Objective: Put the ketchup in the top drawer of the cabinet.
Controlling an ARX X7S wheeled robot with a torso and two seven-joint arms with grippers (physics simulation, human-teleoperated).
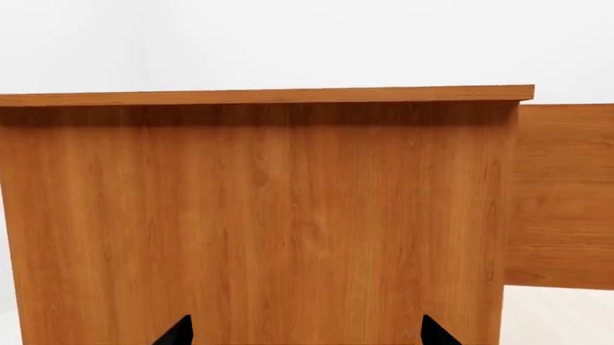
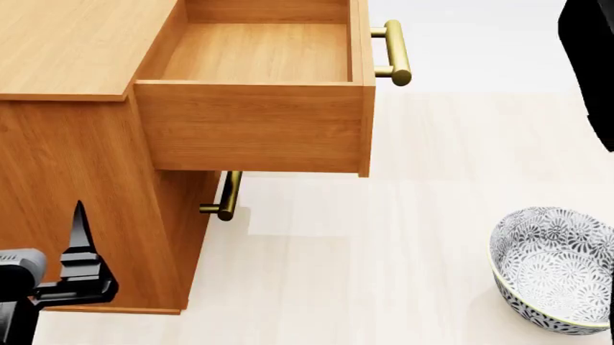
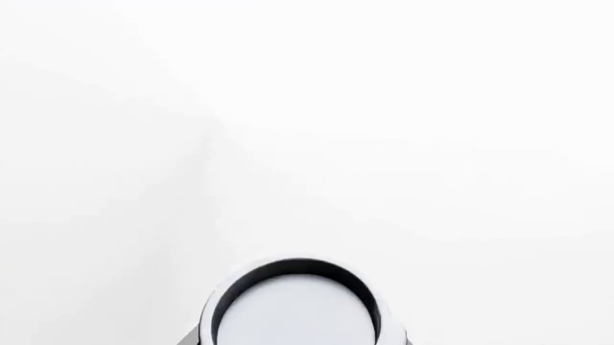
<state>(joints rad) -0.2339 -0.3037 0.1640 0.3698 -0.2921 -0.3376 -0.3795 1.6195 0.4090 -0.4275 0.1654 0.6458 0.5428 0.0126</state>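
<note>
Pale wood-grain floor under white walls. Cabinet stands at head view's left; top drawer pulled out, empty inside, brass handle on front. Lower drawer handle beneath. Grey-patterned bowl on floor, well apart from cabinet. Left end effector spread, empty, facing cabinet side. Ketchup in right wrist view, silver lid up; right end effector's grip cannot be told.
</note>
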